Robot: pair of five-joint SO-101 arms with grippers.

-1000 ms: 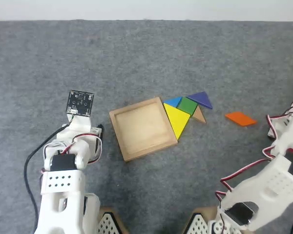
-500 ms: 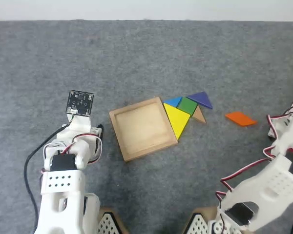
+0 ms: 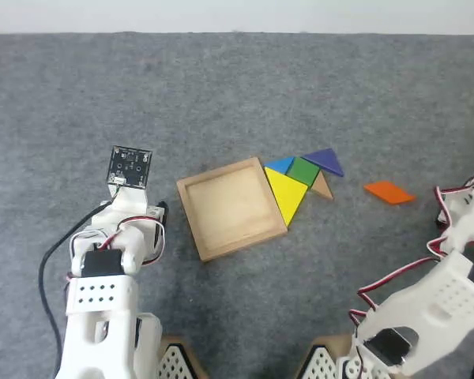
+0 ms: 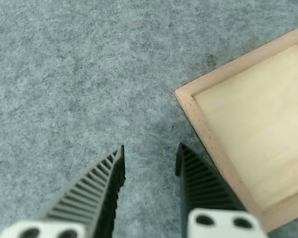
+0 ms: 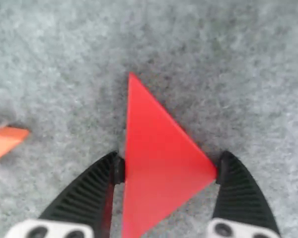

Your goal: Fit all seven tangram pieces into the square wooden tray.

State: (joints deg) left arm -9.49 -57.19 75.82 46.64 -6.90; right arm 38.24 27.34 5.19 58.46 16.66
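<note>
Between the right gripper's jaws: the red triangle [image 5: 159, 158] lies flat on the mat. The right gripper [image 5: 169, 166] pinches it, one ribbed finger against a straight edge and the other at the opposite corner.
Just off to one side of that gripper: the orange parallelogram [image 3: 389, 192], near the red piece but not touching it.
Left gripper [image 4: 151, 148]: partly open and holding nothing, it hovers over bare mat just beside a corner of the tray.
Tray [image 3: 231, 208]: square, pale unpainted wood with a raised rim and a flat floor. No piece is in it. It sits well apart from the right gripper.
Cluster between tray and right gripper: the yellow triangle [image 3: 287, 193] lies against the tray's side. Beyond it, packed edge to edge, are the blue triangle [image 3: 280, 165], the green square [image 3: 303, 170], the purple triangle [image 3: 324, 161] and a pale wooden triangle [image 3: 322, 187].
Step in hand: by my reading, this is the grasp of the first piece. None of the seven is placed yet.
Next move: it probably calls for a lift that keeps the thin piece from pivoting in the pinch. The piece then has to travel over the cluster to the tray. There it needs turning until its square corner matches a tray corner, then lowering flat.
Materials: the pieces are thin, flat and smooth-painted with crisp edges, so they are likely to slip. The mat [image 3: 221, 95] is grey, fibrous felt. The fingers are black ribbed plastic.
</note>
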